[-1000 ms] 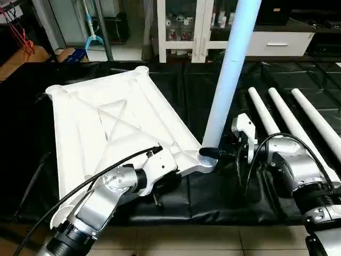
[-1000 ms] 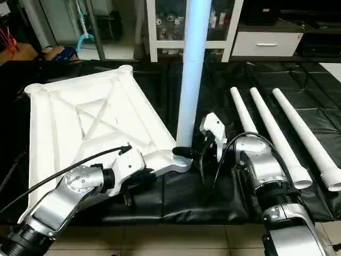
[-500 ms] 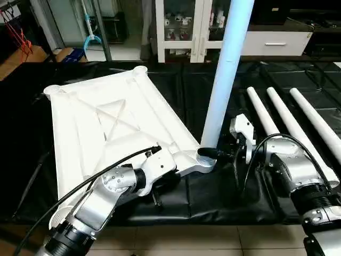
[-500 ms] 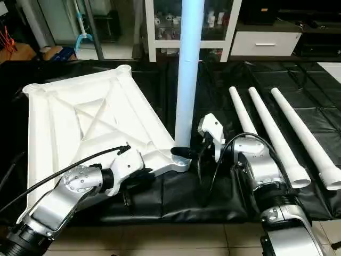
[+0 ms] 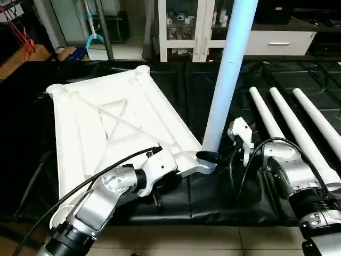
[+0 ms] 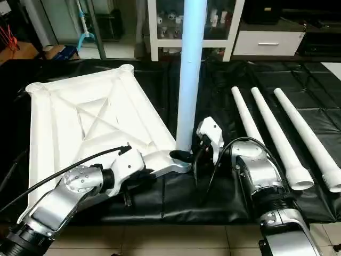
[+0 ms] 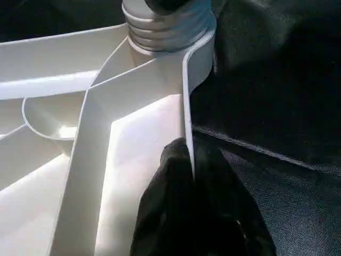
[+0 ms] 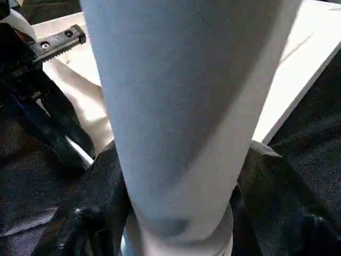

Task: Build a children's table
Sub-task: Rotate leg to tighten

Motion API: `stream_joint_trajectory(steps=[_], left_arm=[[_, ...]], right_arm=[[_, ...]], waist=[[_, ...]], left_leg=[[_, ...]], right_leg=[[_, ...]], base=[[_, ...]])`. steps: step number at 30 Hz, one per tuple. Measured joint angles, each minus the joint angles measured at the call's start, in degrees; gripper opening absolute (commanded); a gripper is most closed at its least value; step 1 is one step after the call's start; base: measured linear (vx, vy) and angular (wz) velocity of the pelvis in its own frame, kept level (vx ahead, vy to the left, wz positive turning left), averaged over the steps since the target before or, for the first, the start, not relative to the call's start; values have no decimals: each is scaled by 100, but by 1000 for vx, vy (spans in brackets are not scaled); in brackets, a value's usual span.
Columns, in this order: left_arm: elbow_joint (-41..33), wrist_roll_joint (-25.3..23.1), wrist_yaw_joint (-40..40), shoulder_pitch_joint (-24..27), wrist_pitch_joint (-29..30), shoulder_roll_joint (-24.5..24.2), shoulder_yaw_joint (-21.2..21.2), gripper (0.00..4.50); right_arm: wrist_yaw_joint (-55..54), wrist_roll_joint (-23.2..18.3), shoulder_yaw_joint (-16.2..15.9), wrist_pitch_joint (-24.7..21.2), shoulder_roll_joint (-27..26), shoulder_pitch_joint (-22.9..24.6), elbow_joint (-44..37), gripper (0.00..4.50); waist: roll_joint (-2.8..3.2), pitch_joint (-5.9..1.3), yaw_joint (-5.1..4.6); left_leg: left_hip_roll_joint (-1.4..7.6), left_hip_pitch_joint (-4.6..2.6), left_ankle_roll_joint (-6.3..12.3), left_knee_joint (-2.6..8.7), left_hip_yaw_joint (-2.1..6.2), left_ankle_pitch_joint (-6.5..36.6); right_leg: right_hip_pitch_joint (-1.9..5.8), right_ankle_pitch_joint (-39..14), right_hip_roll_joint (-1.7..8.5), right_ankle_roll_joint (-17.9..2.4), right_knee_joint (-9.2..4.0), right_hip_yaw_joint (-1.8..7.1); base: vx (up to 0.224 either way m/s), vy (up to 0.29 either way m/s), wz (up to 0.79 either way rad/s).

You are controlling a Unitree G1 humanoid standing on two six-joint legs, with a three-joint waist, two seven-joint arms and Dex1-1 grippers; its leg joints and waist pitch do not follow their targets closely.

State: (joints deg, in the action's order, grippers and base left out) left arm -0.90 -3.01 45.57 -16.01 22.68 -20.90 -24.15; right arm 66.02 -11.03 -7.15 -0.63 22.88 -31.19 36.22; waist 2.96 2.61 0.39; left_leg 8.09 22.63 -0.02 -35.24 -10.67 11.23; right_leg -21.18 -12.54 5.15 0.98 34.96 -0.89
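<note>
Left end effector (image 7: 192,176) was clamped on the tabletop (image 5: 106,128) rim beside the corner socket (image 5: 205,158). Right end effector (image 8: 176,213) fingers stood apart around the upright leg (image 5: 226,69) seated there. Three spare legs (image 5: 298,130) lay beyond it.
</note>
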Motion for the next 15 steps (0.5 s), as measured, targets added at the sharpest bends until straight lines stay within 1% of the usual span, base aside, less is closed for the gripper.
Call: stream_joint_trajectory(steps=[10,11,14,15], left_arm=[[62,-1,1,-36,-6,29,-1,0],[66,-2,1,-38,-6,33,-1,0],[67,-3,8,-39,-10,33,-1,0],[67,-3,8,-39,-10,34,-1,0]], right_arm=[[-59,69,-25,12,-4,-1,52,293],[-59,70,-27,10,-4,-1,63,313],[-92,75,-26,-12,-3,0,68,327],[-101,74,-26,-13,-3,0,68,349]], waist=[[1,-1,1],[1,-1,1],[3,-2,2],[3,-2,1]], left_leg=[[0,-1,0,0,-6,0],[0,-1,0,0,-9,0],[0,-1,0,0,-14,0],[0,-1,0,0,-15,0]], right_leg=[[1,0,3,0,1,1],[1,0,5,0,1,1],[1,0,7,0,1,1],[1,0,7,0,1,1]], base=[[0,0,0],[0,0,0],[0,0,0],[0,0,0]])
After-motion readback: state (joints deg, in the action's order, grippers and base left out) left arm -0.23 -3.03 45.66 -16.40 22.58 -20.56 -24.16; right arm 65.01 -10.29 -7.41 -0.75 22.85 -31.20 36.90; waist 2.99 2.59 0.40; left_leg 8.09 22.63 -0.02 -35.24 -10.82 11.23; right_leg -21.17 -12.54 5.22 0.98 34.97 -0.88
